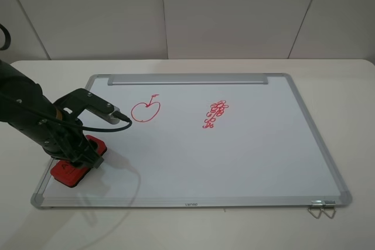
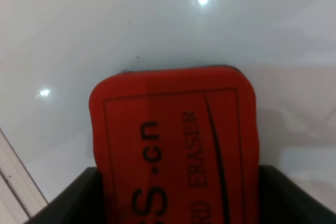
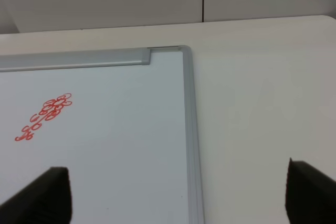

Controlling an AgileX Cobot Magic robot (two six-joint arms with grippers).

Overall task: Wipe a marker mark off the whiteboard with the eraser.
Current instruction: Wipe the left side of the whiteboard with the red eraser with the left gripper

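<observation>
Bench [image 1: 351, 86]: pale cream top that carries everything; white wall panels stand behind its far side.
Whiteboard [image 1: 246, 150]: lies flat on the bench and covers most of it. Thin silver frame, grey corner caps, long sides running left to right.
Left arm [image 1: 23, 109]: black, enters from the left edge and bends down over the near left corner of the board. A black cable loops off it.
Tray strip [image 1: 187, 79]: silver, along the far edge of the board.
Right fingers [image 3: 42, 198]: released, spread wide with nothing between them. They are held up short of the board, facing its right part, with the frame's right side showing through the gap. Not seen in the high view.
Left fingers [image 2: 73, 203]: dark, clenched on the eraser, one flush against each long side.
Eraser [image 1: 69, 173]: red block with black print; "ERASER" and ".cn" legible. It sits at the near left corner of the whiteboard, inside the frame and skewed to its edges. Base probably on the surface, but the wrist view is too close to be sure.
Marker mark [image 1: 145, 110]: red apple outline with a short stem, whole. It is on the far left part of the board, farther back and right of the eraser, well apart from it.
Loop cluster [image 1: 215, 114]: tiny red loops right of the apple, near the board's middle.
Wire clips [image 1: 321, 210]: small metal ones at the near right corner, just off the frame.
</observation>
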